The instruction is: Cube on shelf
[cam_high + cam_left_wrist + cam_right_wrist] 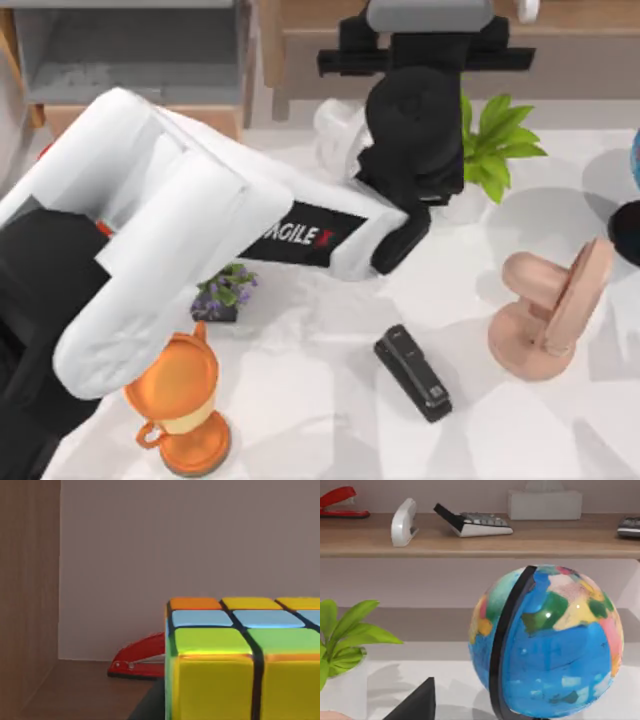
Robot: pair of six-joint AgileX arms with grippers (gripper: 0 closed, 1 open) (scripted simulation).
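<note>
Top view: the left arm [190,230] extends from the lower left of the frame diagonally toward the upper centre, its black wrist and left gripper [425,60] reaching over the edge of the shelf [575,45] at the top of the frame. The fingers are hidden beneath the wrist housing, so their spread cannot be told, and the cube is concealed here.

On the white table [320,420] lie a black stapler [413,372] at lower centre, an orange trophy cup [180,405] at lower left, a small purple-flowered plant [224,294] just beside the left arm, a green potted plant [490,145] right of the wrist, and a pink stand-like ornament [550,310] at right. A grey-lined wooden box compartment [130,50] occupies the upper left.

Left wrist view: the cube [240,660] fills the lower right of the frame, very close to the camera — orange, yellow, light-blue and green squares on top, yellow squares on the near face. It sits over the brown shelf board; contact cannot be confirmed. A red stapler [137,660] lies behind it against the taupe back panel.

Right wrist view: a globe [547,640] stands at centre right on the table, the green plant at left. On the shelf behind are the red stapler, a white computer mouse [403,522], a calculator [472,522] and a tissue box [545,502]. The right gripper's state cannot be told.
</note>
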